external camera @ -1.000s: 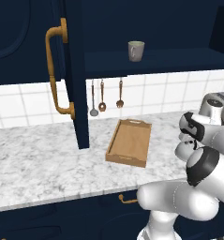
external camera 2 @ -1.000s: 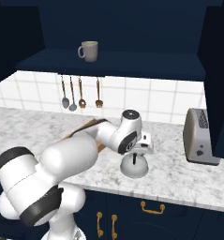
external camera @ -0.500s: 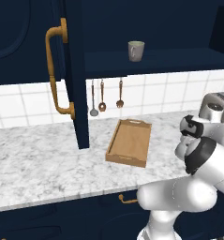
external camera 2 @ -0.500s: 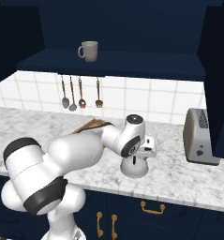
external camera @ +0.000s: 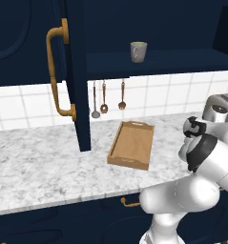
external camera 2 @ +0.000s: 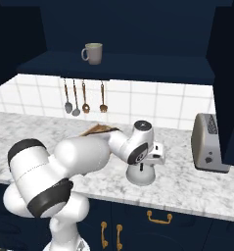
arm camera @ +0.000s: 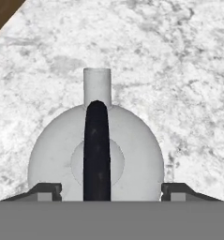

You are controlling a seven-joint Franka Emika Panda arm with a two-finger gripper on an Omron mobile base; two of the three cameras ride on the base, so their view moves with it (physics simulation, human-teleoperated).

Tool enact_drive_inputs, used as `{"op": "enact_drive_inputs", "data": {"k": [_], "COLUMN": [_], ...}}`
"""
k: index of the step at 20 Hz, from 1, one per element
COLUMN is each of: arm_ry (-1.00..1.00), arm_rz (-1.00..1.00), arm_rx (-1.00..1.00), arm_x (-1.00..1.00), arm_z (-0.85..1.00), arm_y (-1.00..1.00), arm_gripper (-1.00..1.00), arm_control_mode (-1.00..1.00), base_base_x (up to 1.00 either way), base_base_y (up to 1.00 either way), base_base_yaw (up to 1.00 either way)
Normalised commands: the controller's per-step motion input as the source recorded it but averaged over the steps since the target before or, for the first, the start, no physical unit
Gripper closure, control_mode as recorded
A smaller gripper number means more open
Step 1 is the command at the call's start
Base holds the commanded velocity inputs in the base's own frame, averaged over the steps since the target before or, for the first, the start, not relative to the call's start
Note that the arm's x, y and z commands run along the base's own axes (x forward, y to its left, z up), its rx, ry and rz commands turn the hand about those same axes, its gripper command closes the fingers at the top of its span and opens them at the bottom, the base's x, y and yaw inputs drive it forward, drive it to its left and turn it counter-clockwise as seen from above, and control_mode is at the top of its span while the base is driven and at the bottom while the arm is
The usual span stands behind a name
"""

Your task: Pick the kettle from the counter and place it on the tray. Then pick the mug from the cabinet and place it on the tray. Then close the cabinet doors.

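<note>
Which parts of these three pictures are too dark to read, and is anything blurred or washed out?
Left base view: sharp, but the cabinet interior above the mug is near black. Right base view: the same dark recess, evenly lit counter, no glare. Hand view: the kettle looks pale and flat, its black handle crisp, with no strong shadow on the marble.

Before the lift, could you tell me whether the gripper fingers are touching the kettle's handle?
Apart. The hand view shows both fingertips well clear of the kettle's black handle.

My arm covers most of the tray (external camera 2: pixel 100 130) from the right. The kettle's (arm camera: pixel 96 150) bottom is hidden by the gripper in the hand view.
</note>
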Motion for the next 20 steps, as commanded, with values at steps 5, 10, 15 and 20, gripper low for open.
{"op": "enact_drive_inputs", "data": {"k": [5,10,15,20], "arm_ry": [-0.09,-0.02,-0.22,-0.09], "arm_rz": [0.0,0.0,0.02,0.0], "arm_rx": [0.0,0.0,0.09,0.02], "arm_x": [-0.09,-0.19,-0.23,-0.18], "arm_z": [0.0,0.01,0.35,0.34], "arm_y": [0.0,0.21,0.12,0.55], "arm_gripper": [1.0,1.0,1.0,1.0], "arm_control_mode": [-1.0,-1.0,-1.0,-1.0], "base_base_x": [0.0,0.0,0.0,0.0], "base_base_y": [0.0,0.0,0.0,0.0], "base_base_yaw": [0.0,0.0,0.0,0.0]}}
